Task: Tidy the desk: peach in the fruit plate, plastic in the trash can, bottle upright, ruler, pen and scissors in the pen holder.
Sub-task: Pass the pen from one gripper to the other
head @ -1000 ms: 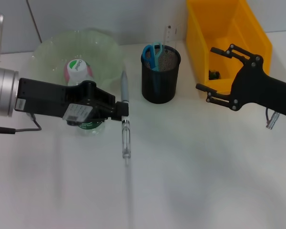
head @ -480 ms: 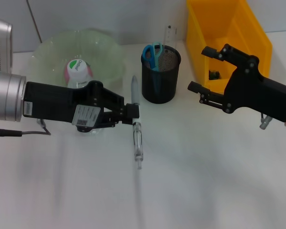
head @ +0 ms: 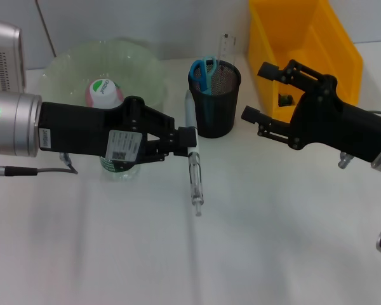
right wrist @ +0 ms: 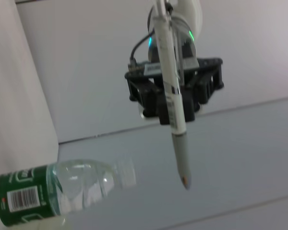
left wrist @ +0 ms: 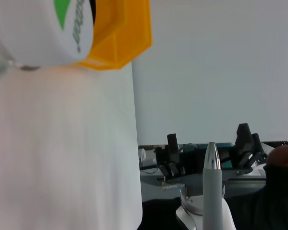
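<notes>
In the head view, the left gripper (head: pixel 189 141) is clamping the pen (head: pixel 192 159) around its middle and holding it above the tabletop (head: pixel 254 241), just beside the black mesh pen holder (head: pixel 214 101); the pen's long axis is running from the far edge toward the near edge, and the holder is lying just beyond and to the right of it, so the left arm is plainly the nearer one. Blue scissors (head: pixel 203 71) and a clear ruler (head: pixel 225 47) are already standing in the holder. The right gripper (head: pixel 260 95) is hanging with its fingers apart, holding nothing, between the holder and the yellow trash can (head: pixel 343 51). The bottle (head: pixel 105 95) is standing upright behind the left arm, its cap print too small to read. In the left wrist view, the pen's grey end is showing beside the bottle's white cap, whose lettering is only partly visible. In the right wrist view, the pen is crossing the left gripper's black body, and the bottle's green label is carrying a barcode.
</notes>
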Motion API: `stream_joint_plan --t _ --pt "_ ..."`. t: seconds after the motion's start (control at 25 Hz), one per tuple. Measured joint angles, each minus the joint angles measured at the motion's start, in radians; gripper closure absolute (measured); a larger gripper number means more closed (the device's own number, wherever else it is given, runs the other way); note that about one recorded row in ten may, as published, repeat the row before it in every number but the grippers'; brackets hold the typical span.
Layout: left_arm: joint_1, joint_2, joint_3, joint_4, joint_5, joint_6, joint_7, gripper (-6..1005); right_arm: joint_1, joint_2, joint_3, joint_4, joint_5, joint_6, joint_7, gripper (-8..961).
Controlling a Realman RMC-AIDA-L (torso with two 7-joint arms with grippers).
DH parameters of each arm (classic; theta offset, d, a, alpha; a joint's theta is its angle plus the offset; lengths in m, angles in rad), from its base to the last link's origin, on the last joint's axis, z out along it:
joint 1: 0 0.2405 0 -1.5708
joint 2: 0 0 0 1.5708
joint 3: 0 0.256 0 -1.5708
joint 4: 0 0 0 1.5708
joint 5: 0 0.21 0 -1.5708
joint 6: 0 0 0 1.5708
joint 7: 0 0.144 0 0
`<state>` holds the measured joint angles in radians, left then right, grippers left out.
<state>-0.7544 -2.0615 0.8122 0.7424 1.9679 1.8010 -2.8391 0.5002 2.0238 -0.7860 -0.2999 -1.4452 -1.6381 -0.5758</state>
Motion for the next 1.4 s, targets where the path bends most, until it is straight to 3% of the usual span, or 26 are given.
stream_joint_plan --t 1.4 --pt "0.003 0.009 0.046 -0.078 0.005 0.044 0.058 832 0.052 -0.016 -0.190 0.043 -0.013 -0.090 -0.128 216"
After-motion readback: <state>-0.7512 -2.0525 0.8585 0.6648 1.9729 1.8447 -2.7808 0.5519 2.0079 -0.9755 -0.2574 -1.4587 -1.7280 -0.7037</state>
